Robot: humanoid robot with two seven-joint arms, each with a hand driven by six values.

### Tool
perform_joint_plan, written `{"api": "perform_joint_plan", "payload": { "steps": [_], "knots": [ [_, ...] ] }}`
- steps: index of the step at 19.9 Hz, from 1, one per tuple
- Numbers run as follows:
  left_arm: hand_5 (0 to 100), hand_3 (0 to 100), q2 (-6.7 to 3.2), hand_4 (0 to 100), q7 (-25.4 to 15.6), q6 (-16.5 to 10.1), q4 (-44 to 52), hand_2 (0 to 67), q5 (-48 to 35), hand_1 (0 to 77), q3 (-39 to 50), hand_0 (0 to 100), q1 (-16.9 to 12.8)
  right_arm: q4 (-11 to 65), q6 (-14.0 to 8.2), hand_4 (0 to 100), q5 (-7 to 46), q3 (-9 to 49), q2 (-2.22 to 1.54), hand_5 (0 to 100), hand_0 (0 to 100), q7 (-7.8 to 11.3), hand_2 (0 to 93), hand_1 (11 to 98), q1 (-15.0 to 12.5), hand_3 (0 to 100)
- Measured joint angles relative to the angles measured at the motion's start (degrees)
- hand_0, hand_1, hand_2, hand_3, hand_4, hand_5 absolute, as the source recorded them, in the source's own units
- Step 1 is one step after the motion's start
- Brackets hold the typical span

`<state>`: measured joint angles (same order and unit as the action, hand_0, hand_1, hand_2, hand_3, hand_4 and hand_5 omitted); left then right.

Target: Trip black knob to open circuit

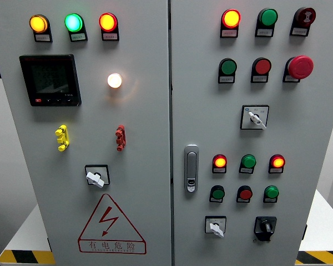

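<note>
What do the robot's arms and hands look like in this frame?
Neither arm nor hand appears in the head view, so their look cannot be described. Only the grey cabinet shows, with the black knob at its lower right.

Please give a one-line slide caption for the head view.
Control cabinet front, lamps lit; black knob at lower right untouched, no hand in view.

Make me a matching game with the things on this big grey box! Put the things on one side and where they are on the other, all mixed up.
Things:
1. black knob
2. warning triangle
3. red mushroom button
4. black screen

Places:
A. upper left
B. bottom right
C. lower left
D. upper right

Pairs: 1-B, 2-C, 3-D, 4-A
</note>
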<state>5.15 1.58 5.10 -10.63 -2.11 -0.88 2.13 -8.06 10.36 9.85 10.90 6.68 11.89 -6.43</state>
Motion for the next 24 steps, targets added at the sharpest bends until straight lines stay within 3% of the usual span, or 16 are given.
{"api": "perform_joint_plan", "payload": {
  "steps": [9,13,15,18,21,24],
  "knots": [
    [9,26,-0.05,10,0.0,0.0,0.0,19.5,0.0,0.0,0.0,0,0.0,0.8,0.0,0,0.1,0.0,-0.05,0,80,-0.79,0.0,38.8,0.0,0],
    [9,26,-0.04,10,0.0,0.0,0.0,19.4,0.0,0.0,0.0,0,0.0,1.6,0.1,0,2.2,6.1,-0.41,0,79,-1.54,0.0,38.9,1.3,0],
    [9,26,0.01,10,0.0,0.0,0.0,19.4,0.0,0.0,0.0,0,0.0,1.6,0.1,0,7.3,11.9,-0.38,0,79,-2.13,0.0,39.0,1.9,0],
    [9,26,-0.01,10,0.0,0.0,0.0,19.4,0.0,0.0,0.0,0,0.0,1.4,1.2,0,19.5,24.9,-0.06,0,78,-3.6,0.0,39.2,2.2,0],
    [9,26,-0.02,10,0.0,0.0,0.0,19.4,0.0,0.0,0.0,0,0.0,0.6,6.1,0,32.8,38.0,-0.01,0,78,-5.05,0.0,39.3,2.7,0],
    [9,26,0.01,10,0.0,0.0,0.0,19.4,0.0,0.0,0.0,0,0.0,0.7,10.1,0,49.0,56.1,0.01,0,78,-5.77,0.0,39.3,3.0,0]
  ]
}}
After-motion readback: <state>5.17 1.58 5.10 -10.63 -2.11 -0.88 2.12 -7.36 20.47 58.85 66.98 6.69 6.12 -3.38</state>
